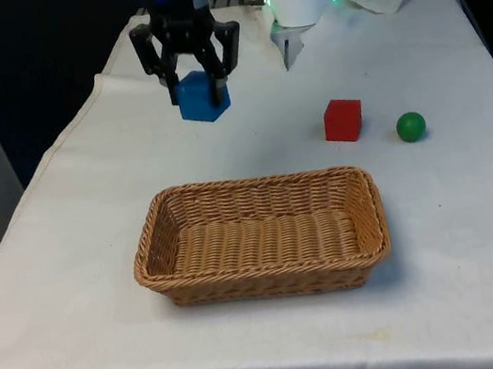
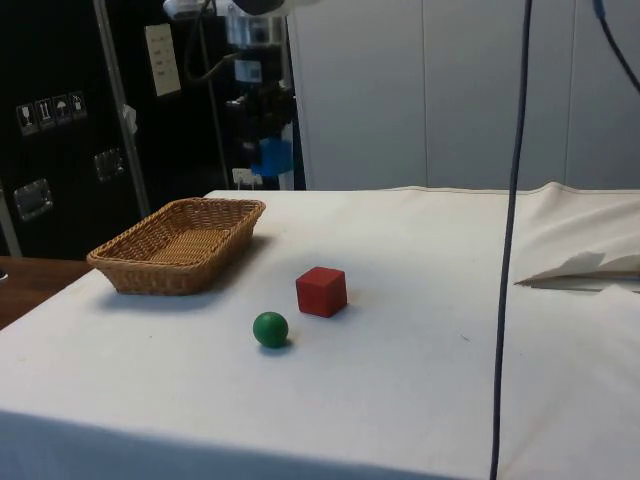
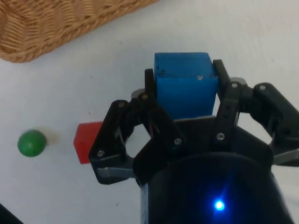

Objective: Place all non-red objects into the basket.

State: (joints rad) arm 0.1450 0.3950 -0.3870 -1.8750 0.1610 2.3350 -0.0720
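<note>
- The hand is closed on a blue cube, one finger pressed to each side of it; in the wrist view the fingers clamp the cube's opposite faces and the hand holds it clear of the cloth.
- In the front view the cube hangs tilted, one corner lowest, and it is lifted off the bench, above the bare cloth beyond the basket's far rim.
- In the side view the hand and the cube hang in the air over the far end of the bench, beyond the basket.
- The wicker basket stands on the near part of the bench, towards the front view's left; nothing lies inside it. The wrist view catches one edge of it.
- A red cube sits on the cloth to the front view's right of the hand, apart from the basket; it also shows in the side view and, half hidden by a finger, in the wrist view.
- A green ball lies near the red cube, further to the front view's right and not touching it. It shows in the side view and the wrist view as well.
</note>
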